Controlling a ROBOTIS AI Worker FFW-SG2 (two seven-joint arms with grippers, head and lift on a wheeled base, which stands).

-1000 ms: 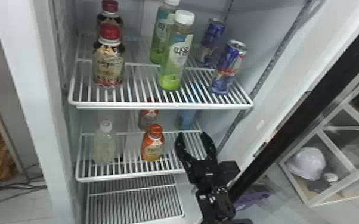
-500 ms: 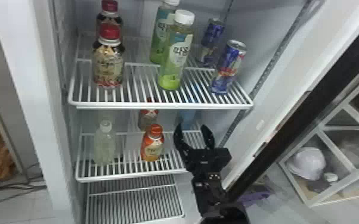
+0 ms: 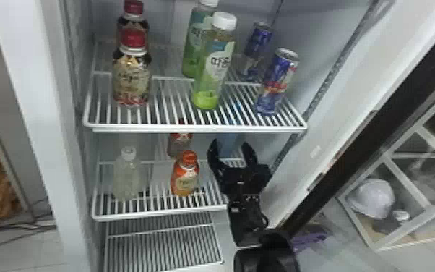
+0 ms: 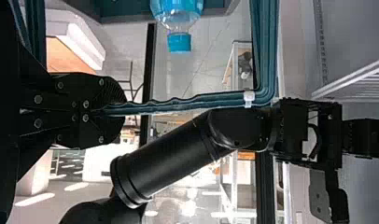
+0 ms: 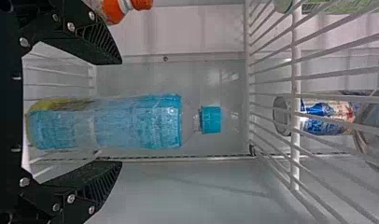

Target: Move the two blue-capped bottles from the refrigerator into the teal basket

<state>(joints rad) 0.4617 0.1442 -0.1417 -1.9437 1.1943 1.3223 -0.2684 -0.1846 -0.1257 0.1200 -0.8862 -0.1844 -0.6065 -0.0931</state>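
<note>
Right gripper (image 3: 229, 142): fingers apart; blue-capped bottle (image 5: 138, 122) at twelve o'clock, likely weighty, slick, squeezable; grasp mid-body. Left gripper (image 4: 120, 111): fingers clamped on teal basket (image 4: 264, 46).

Blue-capped bottles (image 5: 162, 122): were of clear, glossy plastic, with smooth plastic caps. Teal basket (image 4: 268, 46): looked plastic, its rim ridged, with a soft sheen. Front can (image 3: 276, 85): was of shiny metal. Upper shelf (image 3: 196, 128): was of smooth, white-coated wire. Right gripper (image 3: 229, 143): looked matt black, ribbed inside.
</note>
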